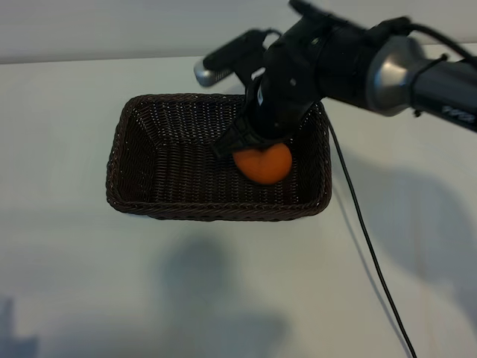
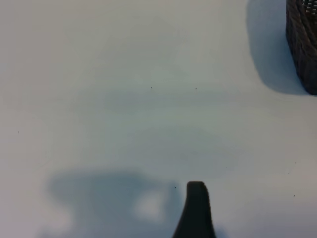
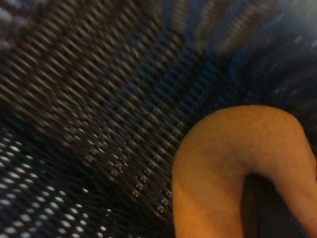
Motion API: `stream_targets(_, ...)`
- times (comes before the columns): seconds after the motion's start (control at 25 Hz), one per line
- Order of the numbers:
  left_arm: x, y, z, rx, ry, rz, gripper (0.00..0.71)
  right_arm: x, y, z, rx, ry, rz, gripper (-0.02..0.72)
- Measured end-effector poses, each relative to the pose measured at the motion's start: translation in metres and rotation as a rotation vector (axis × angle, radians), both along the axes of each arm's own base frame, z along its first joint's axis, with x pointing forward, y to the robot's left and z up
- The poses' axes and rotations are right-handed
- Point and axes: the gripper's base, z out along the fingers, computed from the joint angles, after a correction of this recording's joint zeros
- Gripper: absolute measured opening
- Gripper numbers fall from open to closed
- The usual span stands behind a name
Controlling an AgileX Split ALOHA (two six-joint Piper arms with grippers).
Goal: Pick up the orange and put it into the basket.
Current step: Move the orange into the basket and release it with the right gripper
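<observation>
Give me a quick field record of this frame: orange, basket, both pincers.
orange: held over the right part of the basket's interior, not yet released
basket: dark woven wicker, rectangular, on the white table
right pincer: shut on the orange, reaching down into the basket from the exterior view's right
left pincer: open, parked over bare table, basket wall off to one side
task state: orange inside the basket's outline, release pending

exterior: steep overhead | left wrist: high over table | shared: basket (image 1: 216, 209) (image 2: 303, 44)
</observation>
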Motion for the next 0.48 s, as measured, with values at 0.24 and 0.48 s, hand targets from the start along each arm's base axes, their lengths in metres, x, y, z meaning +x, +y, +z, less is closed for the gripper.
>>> stream_targets(0.24, 0.0, 0.0, 0.0, 0.001, 0.001, 0.0, 0.592, 0.003, 0.002, -0.02, -0.038, 0.03, 0.029, 0.073)
stream_targets(0.48, 0.0, 0.0, 0.0, 0.001, 0.001, 0.0, 0.592, 0.002, 0.002, -0.021, -0.033, 0.044, 0.027, 0.18)
